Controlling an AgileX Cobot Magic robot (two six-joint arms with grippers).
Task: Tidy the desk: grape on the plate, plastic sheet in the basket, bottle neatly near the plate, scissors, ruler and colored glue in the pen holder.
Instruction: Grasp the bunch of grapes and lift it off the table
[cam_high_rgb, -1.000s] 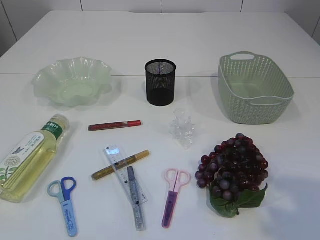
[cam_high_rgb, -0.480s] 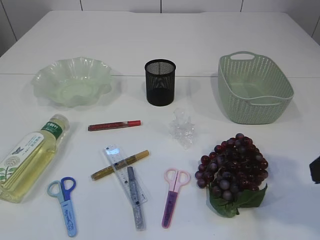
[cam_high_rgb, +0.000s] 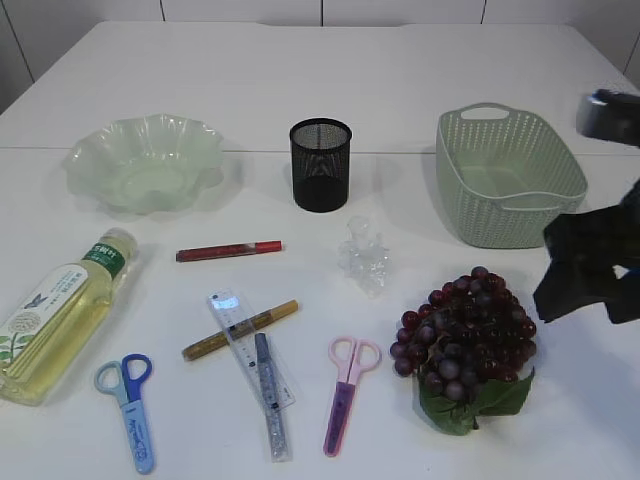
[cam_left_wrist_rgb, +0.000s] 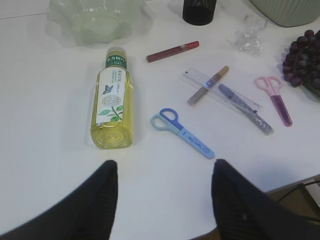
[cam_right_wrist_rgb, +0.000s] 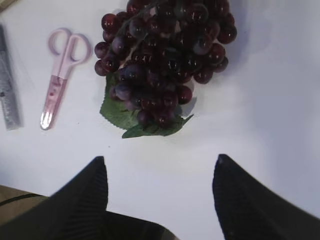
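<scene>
A dark purple grape (cam_high_rgb: 465, 330) bunch on a green leaf lies at the front right. My right gripper (cam_high_rgb: 585, 290) hovers just right of it as a dark blur. In the right wrist view this right gripper (cam_right_wrist_rgb: 160, 160) is open and empty, with the grape (cam_right_wrist_rgb: 165, 55) ahead of its tips. My left gripper (cam_left_wrist_rgb: 165, 165) is open and empty over bare table, short of the bottle (cam_left_wrist_rgb: 114, 105) and the blue scissors (cam_left_wrist_rgb: 182, 132). The crumpled plastic sheet (cam_high_rgb: 363, 255) lies mid-table. Pink scissors (cam_high_rgb: 345, 395), a clear ruler (cam_high_rgb: 250, 350) and red (cam_high_rgb: 228, 250), gold (cam_high_rgb: 240, 328) and silver (cam_high_rgb: 270, 400) glue pens lie in front.
The pale green plate (cam_high_rgb: 145, 160) stands at the back left, the black mesh pen holder (cam_high_rgb: 321, 165) at the back centre, and the green basket (cam_high_rgb: 510, 175) at the back right. The bottle (cam_high_rgb: 60, 315) lies on its side by the left edge.
My right arm has come into the exterior view from the right edge and now hangs beside the grape. Nothing on the table has moved.
</scene>
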